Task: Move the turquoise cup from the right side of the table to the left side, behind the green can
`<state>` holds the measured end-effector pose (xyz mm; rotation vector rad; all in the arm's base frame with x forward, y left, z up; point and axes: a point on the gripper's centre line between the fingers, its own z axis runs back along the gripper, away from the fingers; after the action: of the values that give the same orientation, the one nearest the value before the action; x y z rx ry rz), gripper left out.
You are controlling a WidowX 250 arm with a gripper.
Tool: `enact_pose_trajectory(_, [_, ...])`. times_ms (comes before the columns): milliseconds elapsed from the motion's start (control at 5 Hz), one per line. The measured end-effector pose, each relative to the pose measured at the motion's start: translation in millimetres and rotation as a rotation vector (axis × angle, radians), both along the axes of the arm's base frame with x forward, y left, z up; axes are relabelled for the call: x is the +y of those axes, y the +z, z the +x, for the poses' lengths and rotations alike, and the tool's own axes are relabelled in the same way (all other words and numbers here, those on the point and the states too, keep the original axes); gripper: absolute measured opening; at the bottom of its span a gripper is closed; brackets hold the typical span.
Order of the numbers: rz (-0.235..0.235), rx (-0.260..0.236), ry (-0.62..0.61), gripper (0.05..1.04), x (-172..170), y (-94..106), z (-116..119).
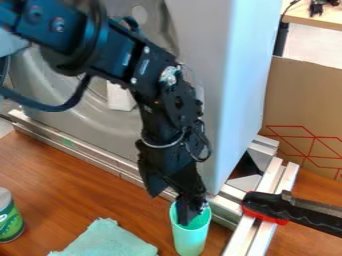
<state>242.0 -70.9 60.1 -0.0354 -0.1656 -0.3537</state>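
Cup (191, 240) at six o'clock calls for slow, upright moves that spare its rim; whether the gripper (191, 212) is clamped or apart, I cannot tell.

passable: gap between can (9, 218) and cloth (107, 241) | blocked: grey cabinet (230, 75) behind cup (190, 238), black handle (306, 213) right
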Motion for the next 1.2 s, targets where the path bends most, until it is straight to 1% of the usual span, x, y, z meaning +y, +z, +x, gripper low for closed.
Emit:
enact_pose_trajectory(200, [0.001,0.009,0.004,1.000,-3,-2.5,9])
enact_pose_trajectory(600, [0.038,0.065,0.006,1.000,-1,-18.2,17])
enact_pose_trajectory(800, [0.058,0.092,0.024,1.000,2,-26.8,15])
enact_pose_trajectory(1000, [0.086,0.113,0.052,1.000,5,-40.3,16])
enact_pose_trajectory(1200, [0.097,0.096,0.100,0.945,7,-52.1,22])
